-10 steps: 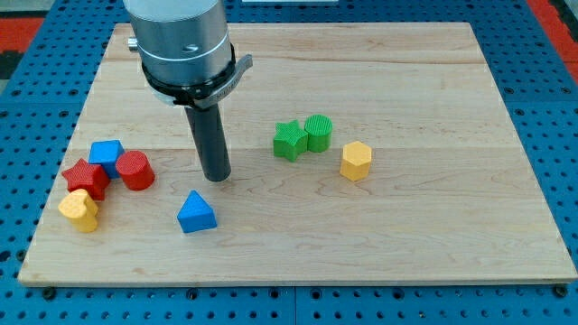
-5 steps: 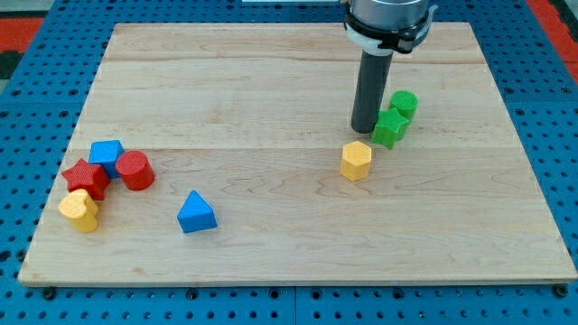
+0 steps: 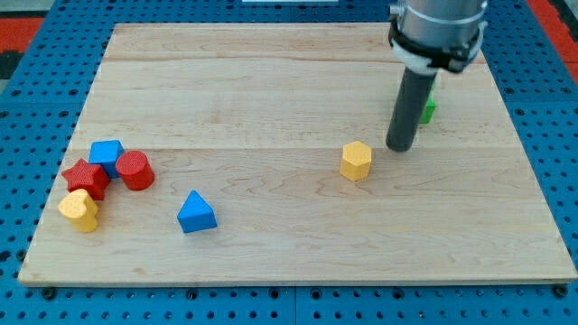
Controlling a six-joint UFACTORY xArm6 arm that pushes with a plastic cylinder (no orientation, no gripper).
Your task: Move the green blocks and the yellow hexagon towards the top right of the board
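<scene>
The yellow hexagon (image 3: 356, 161) sits right of the board's middle. My tip (image 3: 400, 147) rests on the board just to its right and slightly above, a small gap apart. A green block (image 3: 428, 109) shows only as a sliver behind the rod at the upper right; its shape is hidden. I cannot see a second green block; the rod and arm cover that spot.
At the view's left edge sit a blue block (image 3: 107, 154), a red cylinder (image 3: 135, 170), a red star (image 3: 86, 177) and a yellow heart (image 3: 79, 209). A blue triangle (image 3: 196, 212) lies lower left of centre. The wooden board (image 3: 271, 81) rests on a blue pegboard.
My tip pushed the green blocks from the board's middle up and right, then moved beside the yellow hexagon. The hexagon and the left cluster have not moved.
</scene>
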